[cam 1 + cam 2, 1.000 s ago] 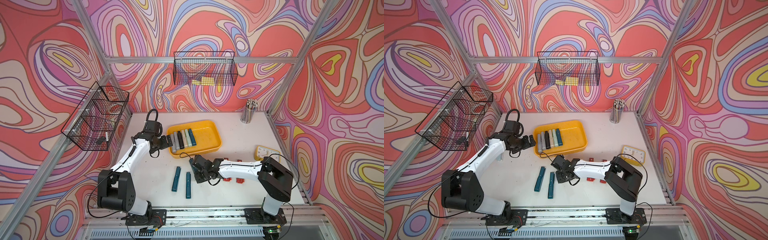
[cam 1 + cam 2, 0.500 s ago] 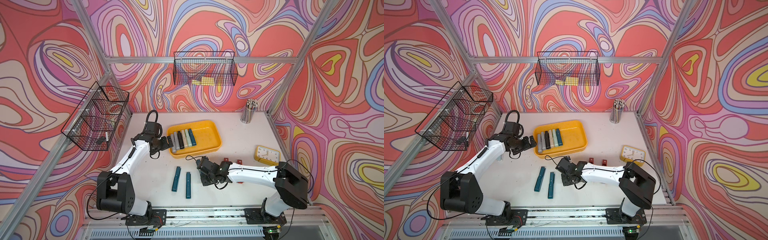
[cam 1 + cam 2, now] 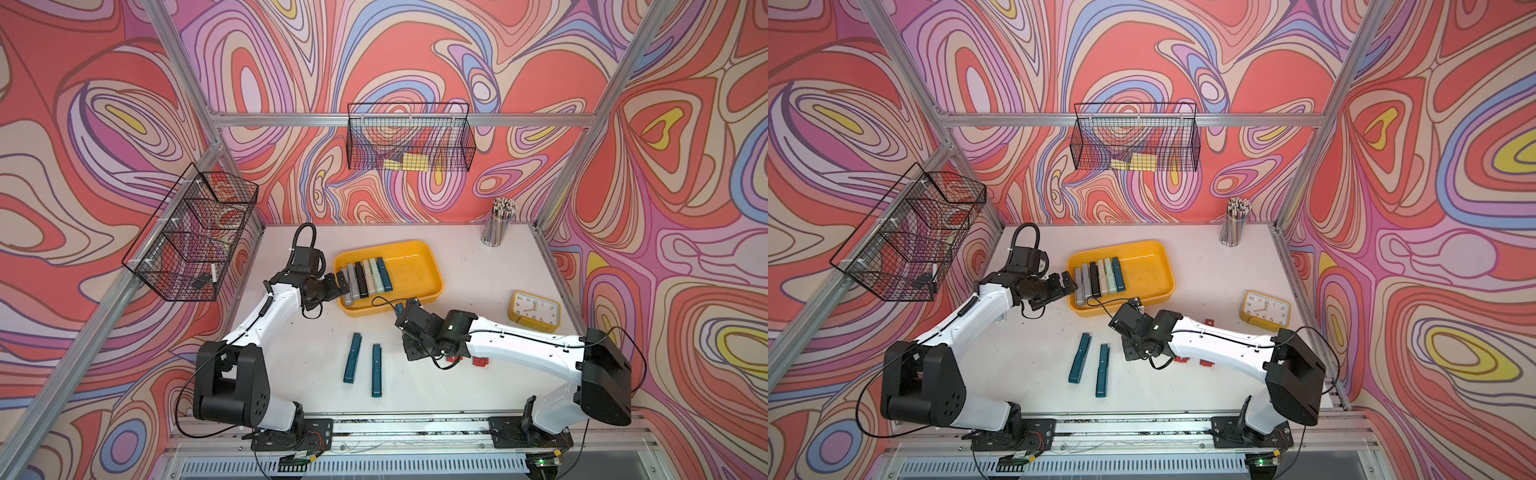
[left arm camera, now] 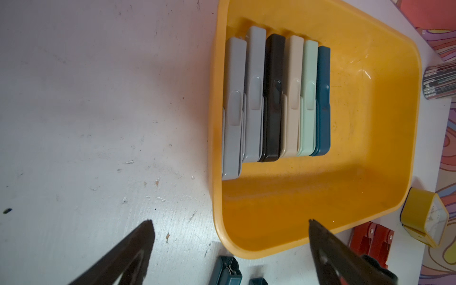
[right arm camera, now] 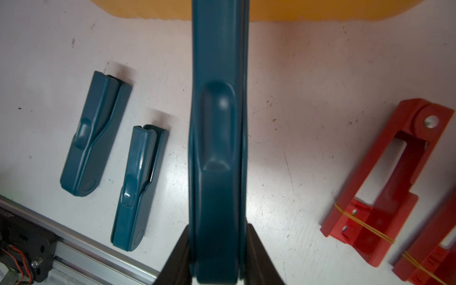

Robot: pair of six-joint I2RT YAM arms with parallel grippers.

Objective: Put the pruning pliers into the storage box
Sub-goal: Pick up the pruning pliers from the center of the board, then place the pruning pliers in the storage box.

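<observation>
Right claw (image 3: 404, 314) is clamping a teal plier (image 3: 399, 308) at the storage box's (image 3: 415, 274) six o'clock rim in both top views, two loose teal pliers (image 3: 352, 357) lying further toward six. Left claw (image 4: 229, 223) is gaping wide in the left wrist view, six pliers (image 4: 271, 98) lying side by side inside the box. Right wrist view is showing that grip, red pliers (image 5: 377, 185) lying nearby.

Storage box (image 3: 409, 274): right half bare, row of six pliers (image 3: 365, 279) packs the left side. Counter (image 3: 316, 332) open between box and two teal pliers (image 3: 352, 363). Clock (image 3: 536, 311) and red pliers (image 5: 360, 222) crowd the right.
</observation>
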